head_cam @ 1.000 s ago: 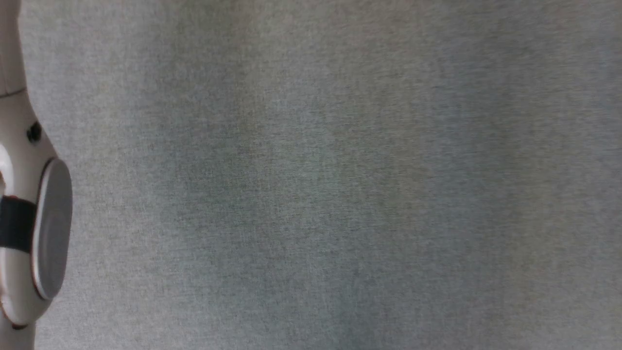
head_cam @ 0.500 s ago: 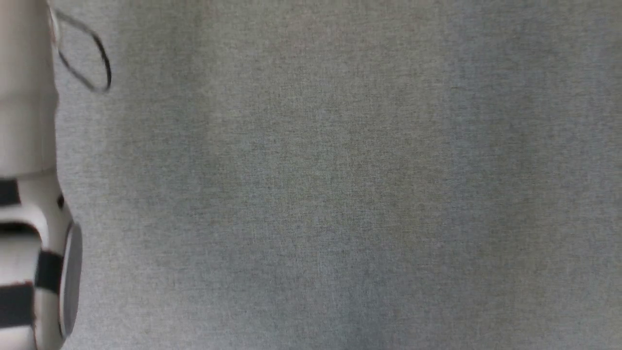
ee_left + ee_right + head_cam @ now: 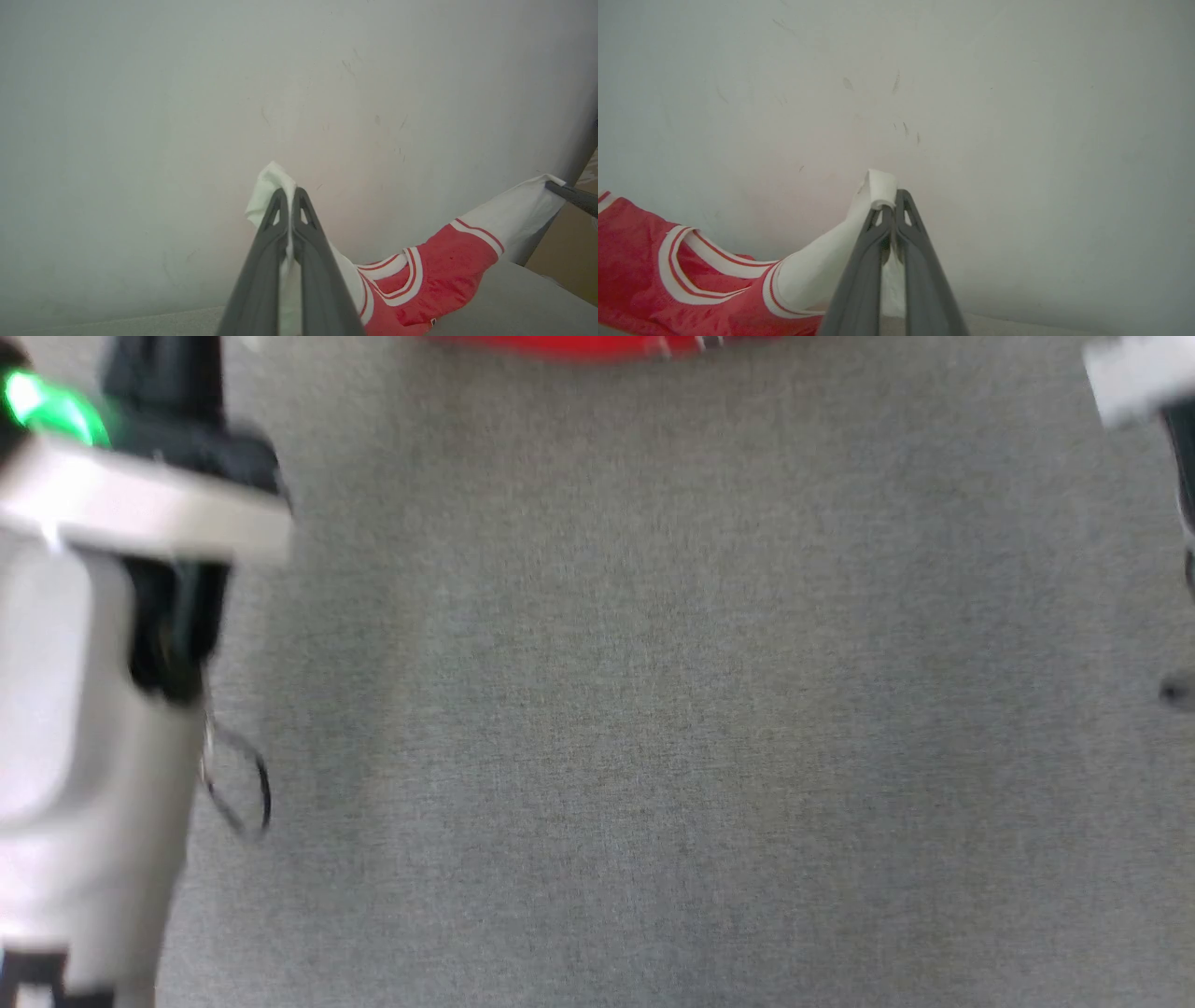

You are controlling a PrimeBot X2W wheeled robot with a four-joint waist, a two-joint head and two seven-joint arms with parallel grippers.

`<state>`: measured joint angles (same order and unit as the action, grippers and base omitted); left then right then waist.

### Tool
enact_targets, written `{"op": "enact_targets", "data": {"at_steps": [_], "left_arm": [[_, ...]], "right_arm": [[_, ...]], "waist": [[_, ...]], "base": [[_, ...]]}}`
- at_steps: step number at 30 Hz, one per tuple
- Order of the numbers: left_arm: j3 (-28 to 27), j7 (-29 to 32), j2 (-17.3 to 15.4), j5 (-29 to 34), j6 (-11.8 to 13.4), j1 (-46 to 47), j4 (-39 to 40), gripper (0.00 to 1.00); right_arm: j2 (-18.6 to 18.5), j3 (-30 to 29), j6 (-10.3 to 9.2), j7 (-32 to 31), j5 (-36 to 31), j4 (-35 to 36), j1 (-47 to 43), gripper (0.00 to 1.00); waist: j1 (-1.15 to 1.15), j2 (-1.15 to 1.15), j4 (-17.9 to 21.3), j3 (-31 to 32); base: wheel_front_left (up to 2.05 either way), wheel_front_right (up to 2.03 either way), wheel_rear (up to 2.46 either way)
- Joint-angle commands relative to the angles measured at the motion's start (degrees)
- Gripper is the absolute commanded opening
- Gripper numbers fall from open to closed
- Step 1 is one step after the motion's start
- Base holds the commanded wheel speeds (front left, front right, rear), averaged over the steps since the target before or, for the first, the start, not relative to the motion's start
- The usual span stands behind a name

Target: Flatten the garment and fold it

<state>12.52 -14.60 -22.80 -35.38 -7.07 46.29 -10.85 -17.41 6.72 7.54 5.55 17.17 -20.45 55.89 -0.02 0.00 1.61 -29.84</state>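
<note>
- Garment (image 3: 444, 275) hangs stretched between my two grippers, its red body sagging below them towards the grey table (image 3: 653, 709), with the collar roughly midway between them.
- Left gripper (image 3: 290, 198) is clamped on one white sleeve tip, with cloth bunched just past the fingertips.
- Right gripper (image 3: 893, 200) pinches the other white sleeve the same way.
- Jersey cloth looks light, soft and a little slick to me; I expect droop and swing, no shape of its own.
- Sleeve tips suit spreading; for folding I would take hold at the shoulders or bottom hem.
- Pale wall (image 3: 1017, 93) stands beyond both sets of fingers.
</note>
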Motion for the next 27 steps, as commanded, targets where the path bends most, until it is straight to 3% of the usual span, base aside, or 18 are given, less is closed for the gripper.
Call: {"op": "enact_targets", "data": {"at_steps": [1,5,13,20,27], "left_arm": [[-0.26,-0.13,-0.38,-0.24,0.1,-2.95,1.79,0.0],[-0.62,-0.22,-0.83,-0.35,1.38,-13.15,8.71,0.0],[-1.49,-0.27,-0.8,-2.63,3.83,-31.44,17.82,0.0],[-1.19,0.88,-0.6,-6.33,4.14,-42.17,20.72,0.0],[0.67,5.13,-2.27,-9.13,4.03,-51.37,20.86,0.0]], "right_arm": [[-0.2,-1.3,-0.05,-0.75,0.9,2.46,-3.28,0.0],[1.18,-6.81,-0.05,-3.64,2.89,12.43,-14.97,0.0],[8.91,-13.17,-0.05,-7.92,4.68,26.98,-34.86,0.0],[13.18,-16.38,-0.05,-9.72,7.26,32.72,-47.52,0.0],[14.42,-18.9,-0.05,-11.62,10.27,33.97,-58.05,0.0]], "waist": [[0.02,0.0,0.01,4.02],[0.02,0.0,0.0,6.62],[0.02,0.0,0.21,10.24],[0.02,0.0,-0.48,14.25],[0.02,0.0,-0.6,18.18]], "base": [[0.0,0.0,0.0],[0.0,0.0,0.0],[0.0,0.0,0.0],[0.0,0.0,0.0],[0.0,0.0,0.0]]}}
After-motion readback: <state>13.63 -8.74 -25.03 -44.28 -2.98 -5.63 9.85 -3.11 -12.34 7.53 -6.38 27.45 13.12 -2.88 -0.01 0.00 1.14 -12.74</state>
